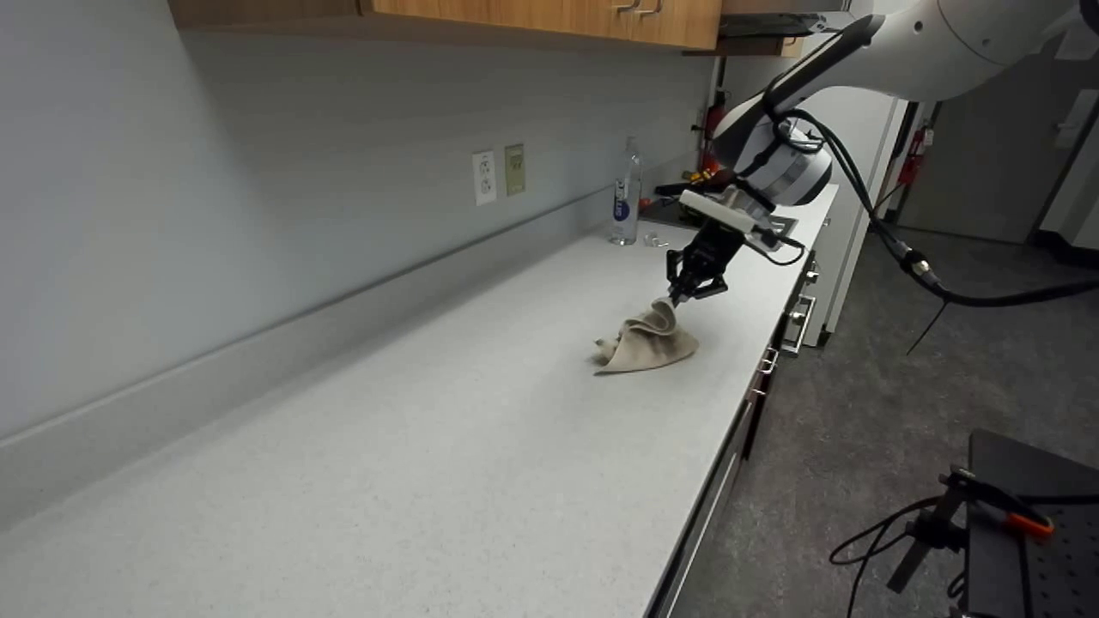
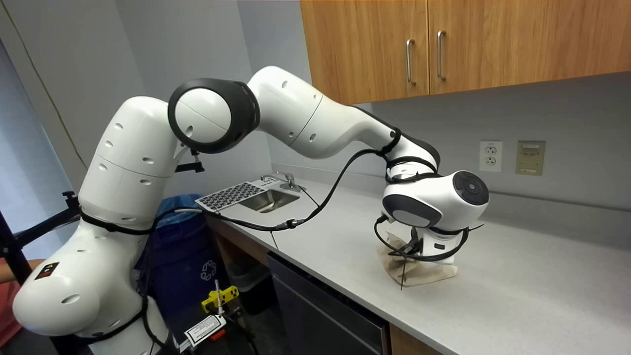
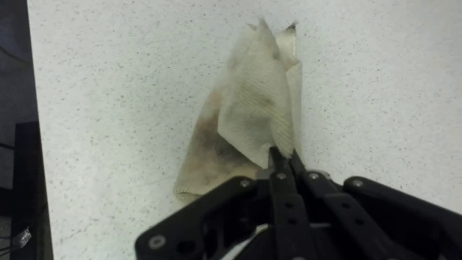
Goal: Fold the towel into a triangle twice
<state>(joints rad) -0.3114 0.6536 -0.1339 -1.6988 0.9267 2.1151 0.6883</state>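
Observation:
A beige towel (image 1: 648,345) with dark stains lies bunched and partly folded on the white countertop, and shows in both exterior views (image 2: 425,274). In the wrist view the towel (image 3: 252,108) has one layer raised and folded over the stained part. My gripper (image 1: 676,298) is above the towel's edge, tilted down. In the wrist view the gripper (image 3: 284,154) is shut on a raised fold of the towel, with cloth pinched between the fingertips. In an exterior view the arm's wrist hides the fingertips and part of the towel.
The countertop (image 1: 386,481) runs along a wall with a backsplash. A clear bottle (image 1: 628,202) stands near the wall behind the gripper. A sink (image 2: 268,200) with a faucet (image 2: 290,182) lies farther along. Wooden cabinets (image 2: 365,49) hang above. The front edge (image 3: 36,119) drops to the floor.

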